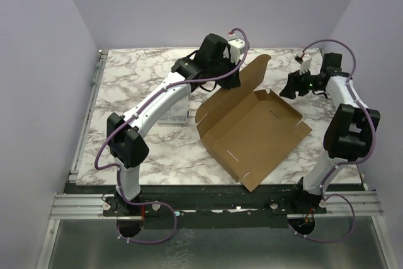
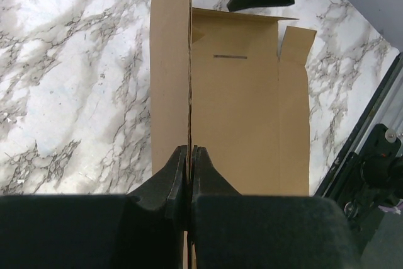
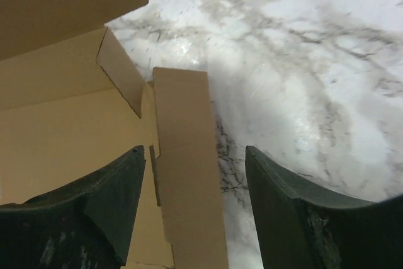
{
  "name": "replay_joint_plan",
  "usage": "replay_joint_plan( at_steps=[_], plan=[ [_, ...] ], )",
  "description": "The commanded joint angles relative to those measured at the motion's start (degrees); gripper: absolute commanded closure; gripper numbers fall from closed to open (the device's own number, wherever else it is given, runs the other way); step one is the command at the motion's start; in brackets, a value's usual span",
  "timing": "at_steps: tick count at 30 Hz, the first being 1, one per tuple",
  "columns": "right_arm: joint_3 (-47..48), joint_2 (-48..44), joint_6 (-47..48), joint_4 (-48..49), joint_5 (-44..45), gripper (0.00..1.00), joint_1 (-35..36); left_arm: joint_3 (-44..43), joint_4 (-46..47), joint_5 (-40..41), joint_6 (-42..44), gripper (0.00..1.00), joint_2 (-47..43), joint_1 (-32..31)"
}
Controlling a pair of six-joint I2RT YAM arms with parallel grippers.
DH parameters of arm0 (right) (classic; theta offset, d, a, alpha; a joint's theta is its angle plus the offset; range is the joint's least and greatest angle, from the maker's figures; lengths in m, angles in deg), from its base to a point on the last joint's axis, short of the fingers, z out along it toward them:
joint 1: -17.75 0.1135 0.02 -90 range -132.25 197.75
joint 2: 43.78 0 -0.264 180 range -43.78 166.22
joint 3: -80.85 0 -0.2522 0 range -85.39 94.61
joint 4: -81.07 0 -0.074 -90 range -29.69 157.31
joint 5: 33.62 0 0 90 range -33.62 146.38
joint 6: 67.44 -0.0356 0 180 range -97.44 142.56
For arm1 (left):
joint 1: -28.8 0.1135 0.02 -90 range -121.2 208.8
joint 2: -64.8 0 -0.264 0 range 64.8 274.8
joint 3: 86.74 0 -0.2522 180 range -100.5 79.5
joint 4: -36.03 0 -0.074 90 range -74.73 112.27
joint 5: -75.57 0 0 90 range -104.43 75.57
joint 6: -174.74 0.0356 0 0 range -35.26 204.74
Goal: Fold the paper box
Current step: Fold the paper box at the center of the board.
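box (image 1: 252, 133) half folded; left tool (image 2: 190, 152) pinching raised flap (image 1: 255, 74) ahead of it, right tool (image 3: 194, 155) wide, holding nothing. risk: pinch slips, flap springs flat.

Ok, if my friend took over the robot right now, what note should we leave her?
Left gripper: shut on the paper box by its raised far flap.
Right gripper: open at the box's right edge, with the narrow side flap between its fingers, not gripped.
Box base flat on the marble table, mostly open.
Done: far flap lifted. Left: side walls and closing it.
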Motion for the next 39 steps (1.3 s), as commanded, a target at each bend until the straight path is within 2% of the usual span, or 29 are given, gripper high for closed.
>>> replay_joint_plan(
  at_steps=[1,5,8,12,15,16,19,24,26,27,28,29,30,33,36,39],
  plan=[
    [-2.0,1.26,5.56,-6.21,-3.95,0.32,0.54,-1.97,-2.03,0.32,0.6,1.0,-0.73,0.1],
    [-3.56,0.85,8.18,-7.84,-2.7,0.34,0.5,-4.62,-3.58,0.6,0.39,1.0,0.56,0.11],
    [-5.23,0.82,9.59,-8.19,-1.84,0.39,0.56,-6.28,-4.13,0.89,0.25,1.0,1.41,0.1],
    [-7.54,0.38,10.38,-5.75,2.71,0.6,0.53,-8.01,-4.38,1.94,0.39,1.0,1.95,0.11],
    [-8.15,-1.84,9.95,-4.25,3.34,0.81,0.56,-8.74,-4.56,2.39,0.51,1.0,2.4,0.07],
    [-8.09,-2.84,9.38,-3.75,3.12,0.84,0.53,-8.88,-4.66,2.34,0.6,1.0,2.52,0.14],
    [-6.29,-5.22,7.32,-2.9,1.92,0.9,0.57,-8.99,-4.85,2.32,0.76,1.0,3.08,0.13],
    [-3.18,-7.06,4.19,-1.07,2.04,0.91,0.53,-8.07,-5.31,4.66,1.32,1.0,2.32,0.1],
    [-2.59,-6.86,2.52,1.08,2.52,0.9,0.56,-6.58,-5.31,7.78,1.17,1.0,1.13,0.12],
    [-1.71,-6.19,1.64,1.08,1.9,0.83,0.53,-5.38,-5.19,9.86,0.62,1.0,0.38,0.1],
    [0.5,-4.91,0.91,0.02,0.35,0.69,0.56,-3.79,-4.79,11.98,-0.18,1.0,-0.41,0.15],
    [2.74,-3.08,0.16,-1.72,-1.42,0.6,0.55,-1.86,-4.02,14.25,-1.22,1.0,-1.45,0.2],
    [5.51,-1.24,-0.5,-3.82,-3.66,0.55,0.52,0.63,-2.54,16.34,-2.42,1.0,-2.61,0.19],
    [10.76,2.5,-1.58,-9.82,-5.81,0.47,0.19,7.81,0.07,24.2,-5.98,1.0,-6.47,0.3],
    [6.26,-0.17,-3.53,-8.5,-5.07,0.39,-2.9,14.91,2.9,30.45,-8.78,1.0,-11.13,0.53],
    [0.94,-2.61,-3.88,-9.66,-3.88,0.31,-4.66,22.35,7.95,32.61,-11.03,1.0,-15.89,0.78]
  ],
)
